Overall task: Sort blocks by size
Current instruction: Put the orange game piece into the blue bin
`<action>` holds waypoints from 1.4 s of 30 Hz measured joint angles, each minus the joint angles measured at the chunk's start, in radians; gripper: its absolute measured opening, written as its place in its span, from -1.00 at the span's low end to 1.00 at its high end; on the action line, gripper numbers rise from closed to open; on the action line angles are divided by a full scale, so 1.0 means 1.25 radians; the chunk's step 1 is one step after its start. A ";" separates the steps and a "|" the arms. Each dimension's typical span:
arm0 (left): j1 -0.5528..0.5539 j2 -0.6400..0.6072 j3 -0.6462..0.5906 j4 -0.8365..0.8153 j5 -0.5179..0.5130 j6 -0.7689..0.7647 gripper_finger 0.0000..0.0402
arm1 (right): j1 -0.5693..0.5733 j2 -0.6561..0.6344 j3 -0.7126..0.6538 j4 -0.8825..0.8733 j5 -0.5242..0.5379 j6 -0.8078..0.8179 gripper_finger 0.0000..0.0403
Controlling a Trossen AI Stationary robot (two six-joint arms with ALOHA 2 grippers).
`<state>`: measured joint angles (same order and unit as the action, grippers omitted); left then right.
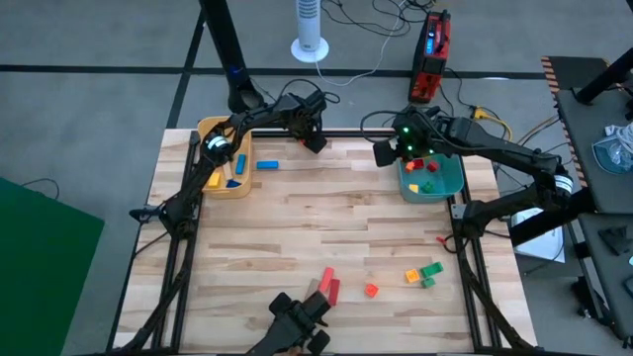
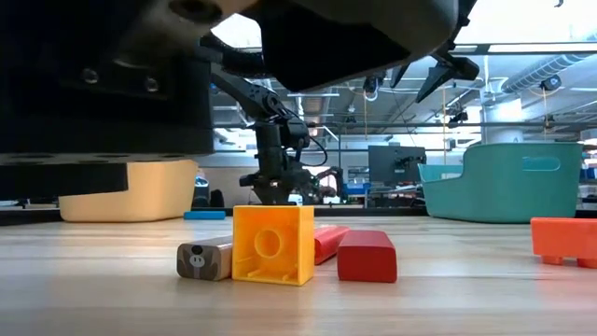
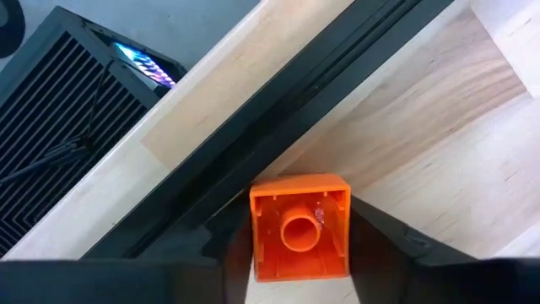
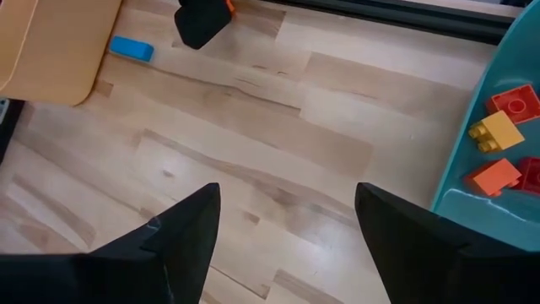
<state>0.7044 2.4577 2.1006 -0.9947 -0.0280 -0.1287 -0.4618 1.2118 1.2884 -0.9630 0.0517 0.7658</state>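
My left gripper (image 1: 315, 139) is at the table's far edge, right of the yellow bin (image 1: 226, 158), shut on an orange cube block (image 3: 299, 236). My right gripper (image 4: 287, 241) hangs open over bare wood just left of the teal bin (image 1: 432, 178). That bin holds red, yellow and orange blocks (image 4: 504, 139). A blue block (image 1: 268, 164) lies on the table by the yellow bin. Near the front edge lie red bars (image 1: 329, 285), a small orange block (image 1: 371, 290) and a yellow, orange and green cluster (image 1: 422, 274). My left gripper pinches the orange cube by two opposite side walls (image 3: 258, 245), one dark finger (image 3: 380, 249) on each side. The cube's hollow underside with its round tube (image 3: 299, 231) faces the wrist camera. The cube is above the table's far rail, touching nothing else that I can see.
The yellow bin holds blue and yellow blocks (image 1: 235, 168). A black rail (image 3: 278, 110) runs along the far edge under the left gripper. In the low view a yellow cube (image 2: 273, 245), a red block (image 2: 367, 255) and a grey-brown block (image 2: 205, 259) stand close to the camera.
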 joint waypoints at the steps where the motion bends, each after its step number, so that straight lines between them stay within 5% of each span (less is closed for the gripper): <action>1: 0.000 0.000 0.000 0.000 0.001 0.000 -0.37 | 0.000 0.000 0.000 0.000 0.000 0.000 0.31; 7: 0.001 -0.007 0.000 -0.014 0.019 0.013 -0.39 | 0.012 0.000 0.000 0.000 0.000 -0.019 0.24; 14: -0.007 -0.086 0.100 -0.181 0.179 0.062 -0.30 | 0.027 0.000 0.000 0.006 -0.004 -0.059 0.18; 19: -0.005 -0.182 0.203 -0.206 0.441 0.075 -0.36 | 0.046 -0.005 0.011 0.051 -0.006 -0.237 0.19; 24: 0.004 -0.348 0.145 -0.059 0.741 0.035 -0.32 | 0.079 -0.021 0.023 0.192 -0.005 -0.476 0.22; 34: -0.100 -0.561 -0.011 0.148 0.733 -0.105 -0.32 | 0.173 -0.020 0.081 0.560 0.001 -0.903 0.12; 39: -0.166 -0.653 -0.196 0.295 0.673 -0.198 -0.32 | 0.203 -0.019 0.099 0.596 0.001 -0.977 0.12; 42: -0.182 -0.721 -0.342 0.518 0.633 -0.314 -0.32 | 0.214 -0.020 0.107 0.593 0.003 -0.986 0.15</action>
<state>0.4766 1.5566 1.6725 -0.3468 0.7635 -0.5210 -0.1937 1.1873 1.4223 -0.2222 0.0555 -0.4661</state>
